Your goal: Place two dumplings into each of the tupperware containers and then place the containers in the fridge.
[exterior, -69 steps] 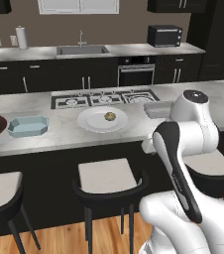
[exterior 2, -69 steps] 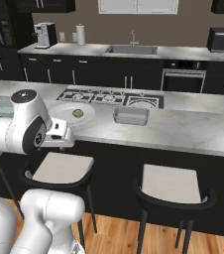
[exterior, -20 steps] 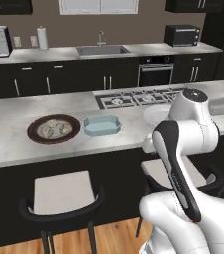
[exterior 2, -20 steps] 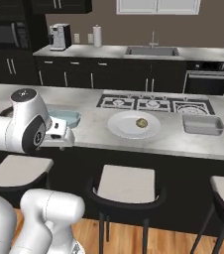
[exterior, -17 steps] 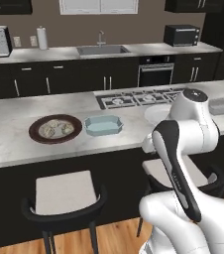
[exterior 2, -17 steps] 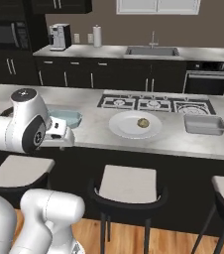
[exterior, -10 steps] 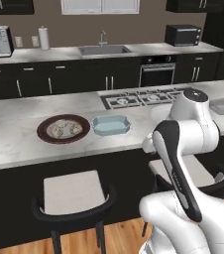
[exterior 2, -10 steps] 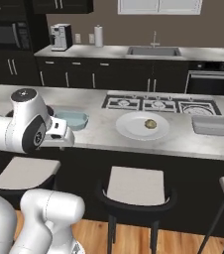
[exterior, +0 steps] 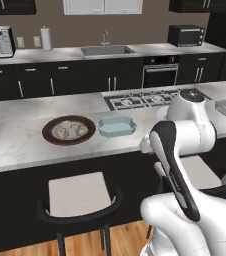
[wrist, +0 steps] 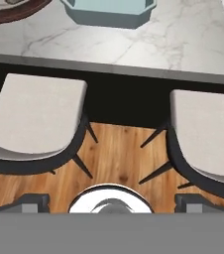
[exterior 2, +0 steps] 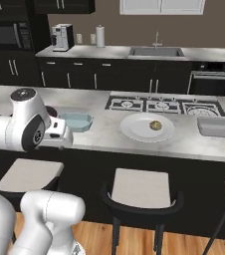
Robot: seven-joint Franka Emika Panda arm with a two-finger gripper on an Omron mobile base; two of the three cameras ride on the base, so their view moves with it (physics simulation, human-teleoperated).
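Note:
Several dumplings lie on a dark-brown-rimmed plate on the island counter. One more dumpling sits on a round white plate. The light blue tupperware container stands just right of the dark plate, empty; it also shows at the hand view's top as the blue container. The clear greyish container rests further right. My gripper hangs off the counter's front edge over the stools and floor, open, with nothing between its fingertips. The fridge is out of view.
Three bar stools stand under the counter's front edge, over a wooden floor. A cooktop is set in the island behind the plates. Along the back wall run a sink, a coffee machine and a microwave.
The whole scene has slid to the right in both base views as the base drives left along the island. My arm keeps its pose and the gripper stays open.

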